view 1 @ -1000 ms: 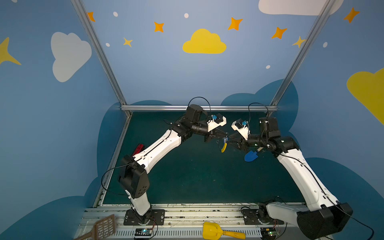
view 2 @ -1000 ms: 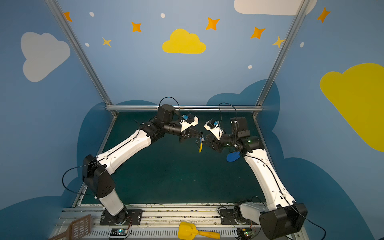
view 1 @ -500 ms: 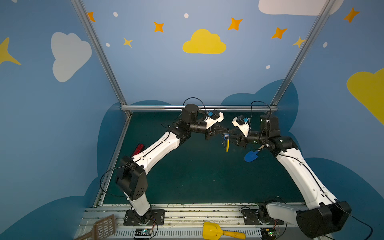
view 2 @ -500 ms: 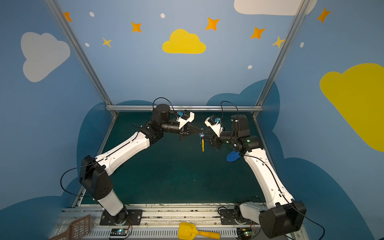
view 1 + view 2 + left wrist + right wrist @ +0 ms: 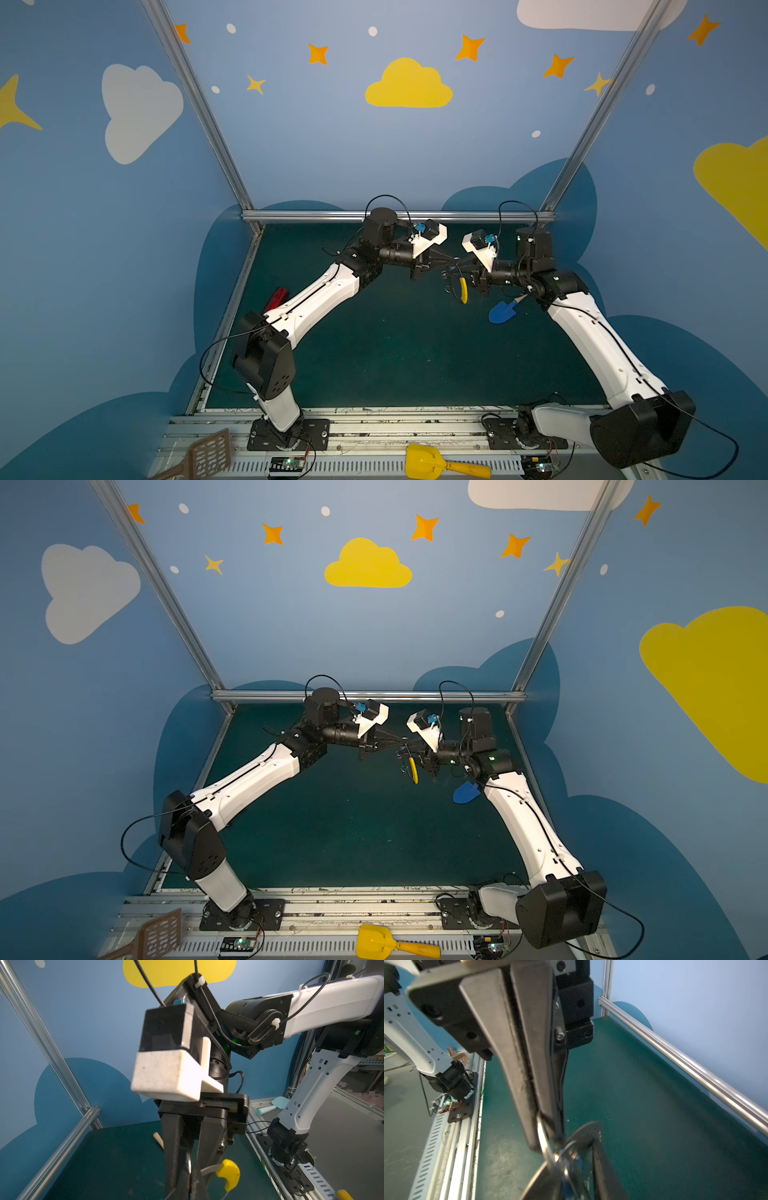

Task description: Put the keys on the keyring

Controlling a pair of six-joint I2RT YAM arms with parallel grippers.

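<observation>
Above back of green mat [image 5: 395, 353], in mid-air: left pincer [image 5: 545, 1140] clamped on thin grey rim of keyring [image 5: 588, 1131], yellow sleeve [image 5: 228, 1174] hanging low. Nose to nose with it, right pincer [image 5: 458, 268], nearly together; grip unclear. At hoop, beside right pincer: keys [image 5: 569, 1167]; threaded or not, cannot tell. Likely light, stiff, slippery; best pinched flat across blue tag [image 5: 577, 1162].

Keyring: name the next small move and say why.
Probably close the right gripper firmly on the keys: their blue tag sits blurred between its parted fingers, grip unclear, while the left gripper, shut, pinches the keyring by its rim in mid-air beside them.
</observation>
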